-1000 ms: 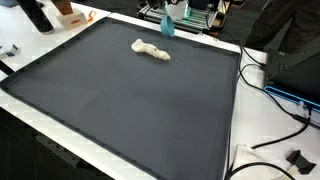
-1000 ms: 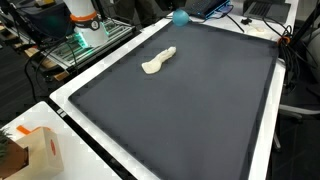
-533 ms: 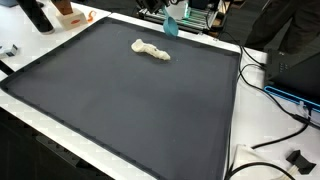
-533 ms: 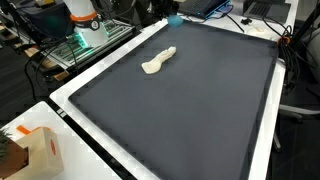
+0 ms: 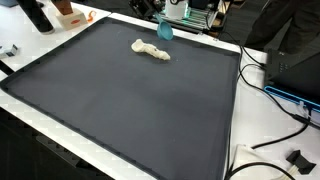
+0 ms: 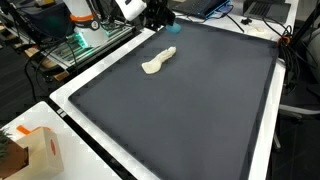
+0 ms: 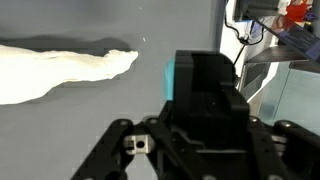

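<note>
The black Robotiq gripper hangs well above the far edge of a large black mat that covers most of a white table. Right at its fingers hangs 1 small teal rounded object, seen in both exterior views just inside the mat's far border. In the wrist view the teal object shows only as a narrow strip pressed against the side of a black finger block, with the rest hidden behind it. The jaws have hold of the teal object, but how wide they stand cannot be told from any view.

Near the teal object, but apart from it, lies 1 pale cream elongated lumpy piece, flat on the mat. In the wrist view its tapered end points toward the teal object with a gap of bare mat between.

An orange-and-white carton stands on the table at a near corner; its print is too small to read. Cables trail beside the mat's edge.
</note>
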You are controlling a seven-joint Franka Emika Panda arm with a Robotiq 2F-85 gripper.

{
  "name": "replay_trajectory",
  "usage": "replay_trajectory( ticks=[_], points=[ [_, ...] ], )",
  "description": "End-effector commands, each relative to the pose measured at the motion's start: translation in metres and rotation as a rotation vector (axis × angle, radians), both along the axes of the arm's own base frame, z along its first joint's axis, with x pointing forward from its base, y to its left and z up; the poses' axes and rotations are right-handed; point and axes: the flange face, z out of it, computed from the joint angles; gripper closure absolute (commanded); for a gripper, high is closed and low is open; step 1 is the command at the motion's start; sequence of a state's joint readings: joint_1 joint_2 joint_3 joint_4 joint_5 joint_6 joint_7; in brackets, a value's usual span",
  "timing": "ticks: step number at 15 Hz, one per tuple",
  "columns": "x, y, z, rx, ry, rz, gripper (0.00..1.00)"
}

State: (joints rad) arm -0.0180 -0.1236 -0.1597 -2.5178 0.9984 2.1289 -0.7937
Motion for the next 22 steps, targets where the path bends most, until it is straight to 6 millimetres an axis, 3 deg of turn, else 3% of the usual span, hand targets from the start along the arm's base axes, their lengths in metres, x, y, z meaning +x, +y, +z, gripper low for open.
replay_trajectory(
  ticks=[1, 7, 16, 22],
  points=[
    [-0.005, -0.016, -0.009, 0.057, -0.008, -0.043, 0.75],
    [-0.009, -0.038, -0.023, 0.11, -0.015, -0.096, 0.75],
    [-0.017, -0.055, -0.046, 0.156, 0.0, -0.122, 0.75],
    [-0.022, -0.062, -0.044, 0.127, 0.026, -0.139, 0.75]
  ],
)
